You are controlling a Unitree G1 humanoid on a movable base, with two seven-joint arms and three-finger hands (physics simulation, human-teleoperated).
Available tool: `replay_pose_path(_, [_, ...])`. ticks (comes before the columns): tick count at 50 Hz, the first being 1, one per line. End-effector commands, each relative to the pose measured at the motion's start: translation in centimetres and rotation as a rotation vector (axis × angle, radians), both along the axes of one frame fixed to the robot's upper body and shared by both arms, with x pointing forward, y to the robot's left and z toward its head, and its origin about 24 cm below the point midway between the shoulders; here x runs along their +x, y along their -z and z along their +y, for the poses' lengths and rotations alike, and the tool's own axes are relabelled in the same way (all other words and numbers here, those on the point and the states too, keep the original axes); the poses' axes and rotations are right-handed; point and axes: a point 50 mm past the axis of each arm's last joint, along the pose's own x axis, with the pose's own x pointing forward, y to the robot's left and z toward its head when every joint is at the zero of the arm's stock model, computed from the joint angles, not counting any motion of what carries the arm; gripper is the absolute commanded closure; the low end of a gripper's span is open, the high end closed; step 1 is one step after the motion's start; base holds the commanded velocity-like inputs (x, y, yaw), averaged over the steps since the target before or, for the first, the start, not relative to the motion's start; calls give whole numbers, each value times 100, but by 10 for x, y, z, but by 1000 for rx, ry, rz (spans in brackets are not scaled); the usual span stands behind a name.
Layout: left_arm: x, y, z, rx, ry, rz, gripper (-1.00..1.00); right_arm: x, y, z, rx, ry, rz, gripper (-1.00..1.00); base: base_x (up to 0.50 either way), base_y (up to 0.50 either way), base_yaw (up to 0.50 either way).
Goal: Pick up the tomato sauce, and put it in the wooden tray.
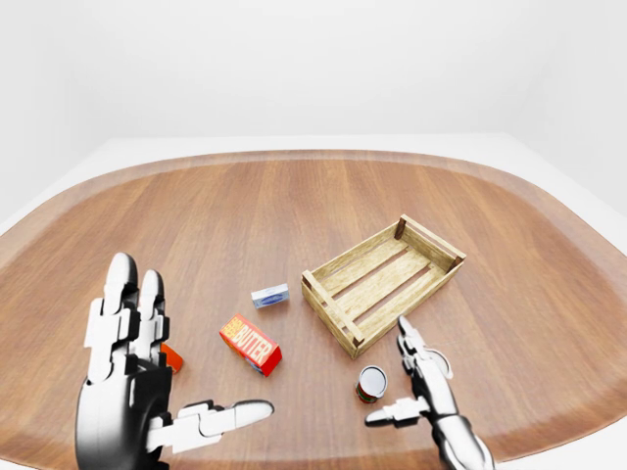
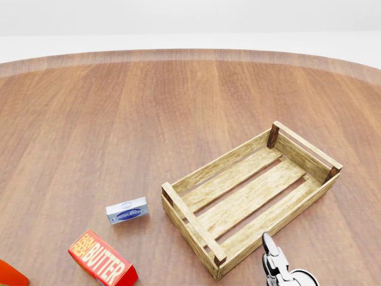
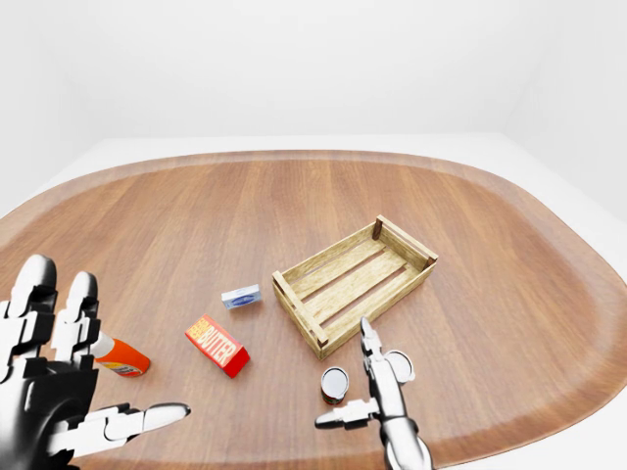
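The tomato sauce can (image 1: 370,383) stands upright on the round wooden table, just below the near left corner of the wooden tray (image 1: 382,282) in the left-eye view. My right hand (image 1: 394,377) is open just right of the can, forefinger pointing up toward the tray and thumb reaching under the can; whether it touches is unclear. Only its fingertip (image 2: 271,250) shows in the head view, below the tray (image 2: 250,196); the can is out of that view. My left hand (image 1: 201,338) is raised at lower left, fingers spread, holding nothing.
A red butter box (image 1: 251,344) and a small blue-and-white box (image 1: 270,295) lie left of the tray. An orange bottle (image 3: 121,358) lies behind my left hand. The table rim (image 1: 549,431) curves close below my right hand.
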Motion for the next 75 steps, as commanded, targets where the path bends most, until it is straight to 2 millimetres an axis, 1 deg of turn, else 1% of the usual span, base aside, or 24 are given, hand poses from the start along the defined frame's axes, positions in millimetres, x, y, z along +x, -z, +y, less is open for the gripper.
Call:
replay_pose_path(1, [0, 0, 0, 1, 0, -1, -100, 3, 4, 0, -10, 4, 13, -100, 0, 0, 0])
replay_pose_path(14, [-2, 0, 0, 0, -1, -2, -100, 3, 10, 1, -22, 3, 37, -100, 0, 0, 0])
replay_pose_path(20, [-2, 0, 0, 0, -1, -2, -100, -1, 17, 3, -35, -4, 69, -100, 0, 0, 0])
replay_pose_path(35, [-2, 0, 0, 0, -1, -2, -100, -5, 22, 5, -50, -11, 96, -100, 0, 0, 0])
replay_pose_path(75, [-2, -1, 0, 2, 0, -4, -100, -4, 35, 6, -82, -15, 144, -100, 0, 0, 0])
